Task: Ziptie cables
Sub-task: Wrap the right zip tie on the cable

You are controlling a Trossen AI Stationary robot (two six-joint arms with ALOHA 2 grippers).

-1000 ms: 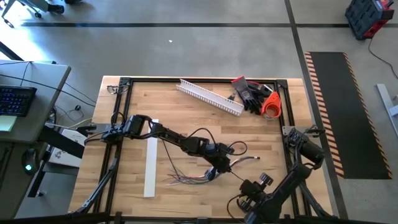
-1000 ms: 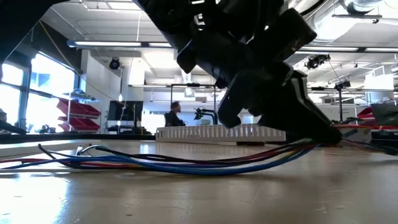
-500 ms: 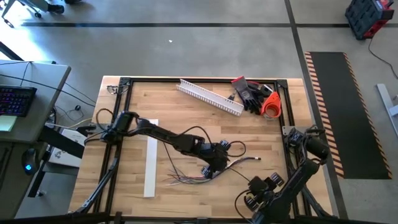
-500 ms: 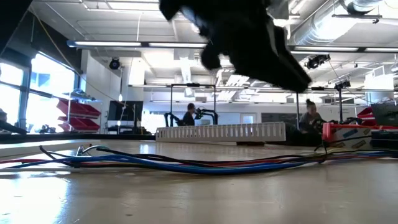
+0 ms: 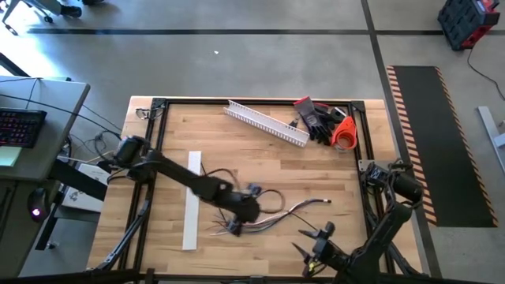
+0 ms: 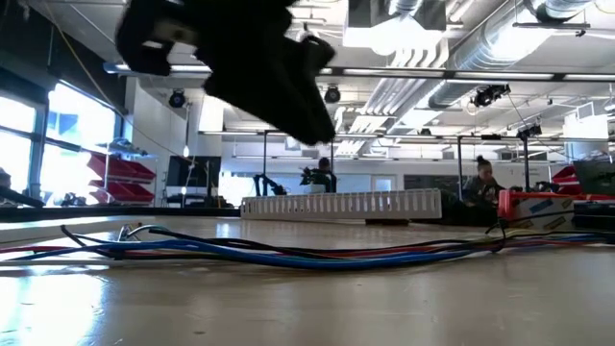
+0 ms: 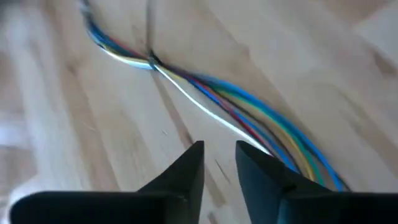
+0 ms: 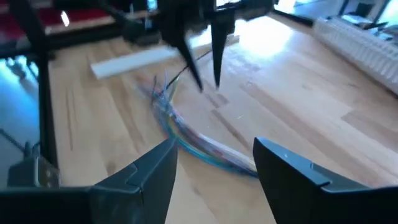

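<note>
The cables lie as a loose, curving bundle of coloured wires on the wooden table, also seen in the low view. The bundle is drawn together at one spot. My left gripper hangs above the bundle's left part, fingers pointing down and clear of the wires. In its wrist view the fingers stand a narrow gap apart with nothing between them. My right gripper is near the table's front edge, right of the bundle, partly open and empty.
A flat white strip lies left of the cables. A white slotted channel lies at the far side, with dark gloves and an orange object beside it. A black frame borders the table. People sit in the room behind.
My left gripper has let go of the cables, risen off them and moved toward the table's left. The bundle's right end, raised a second ago, now lies flat on the table. My right gripper has risen, opened and moved a little to the left.
</note>
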